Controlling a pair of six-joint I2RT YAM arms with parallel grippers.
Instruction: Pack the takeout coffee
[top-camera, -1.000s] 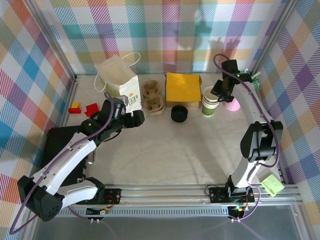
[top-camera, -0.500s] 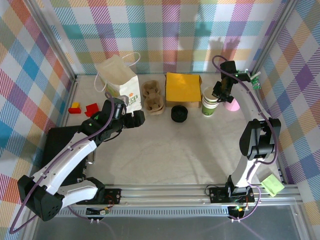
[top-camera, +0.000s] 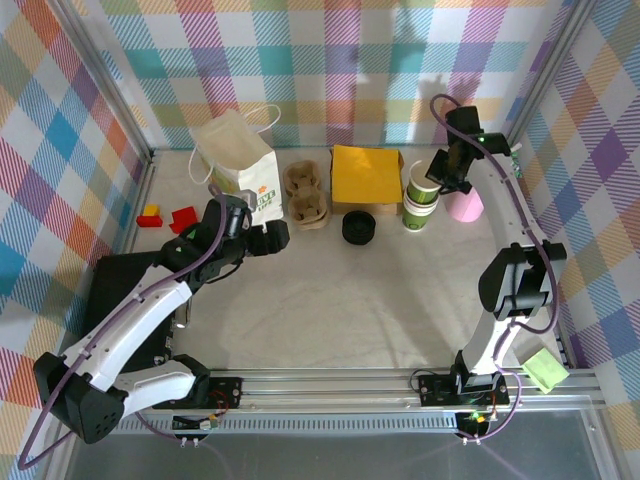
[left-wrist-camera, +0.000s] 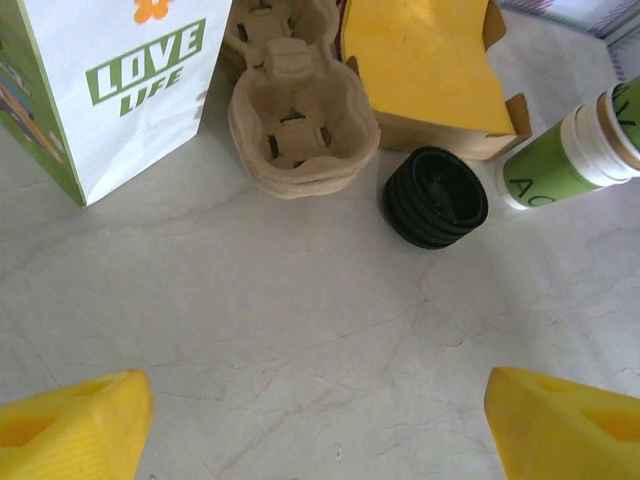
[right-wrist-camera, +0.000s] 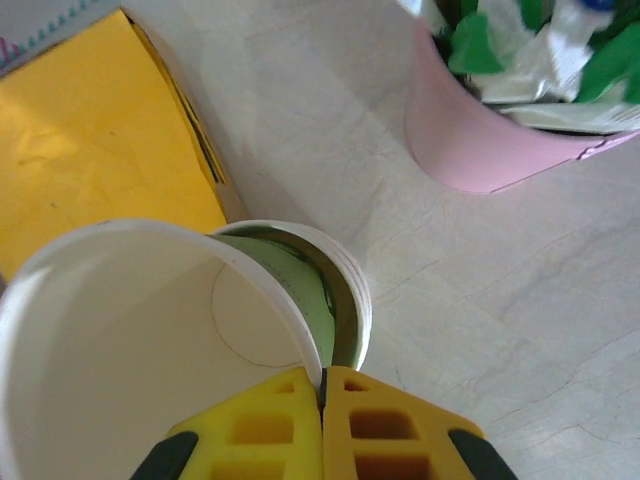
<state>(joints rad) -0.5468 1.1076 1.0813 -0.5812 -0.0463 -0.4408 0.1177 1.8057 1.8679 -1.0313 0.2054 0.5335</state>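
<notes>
At upper right, the paper cup (top-camera: 420, 183) is clamped by its rim in the right gripper (right-wrist-camera: 322, 378), tilted over the stack (top-camera: 416, 213), while the left gripper (top-camera: 274, 237) is spread, far leftward.

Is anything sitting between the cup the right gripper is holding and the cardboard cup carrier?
Yes: the yellow box lies between the cup in the right gripper and the cup carrier. The black lids sit just off that line, nearer the arms.
</notes>
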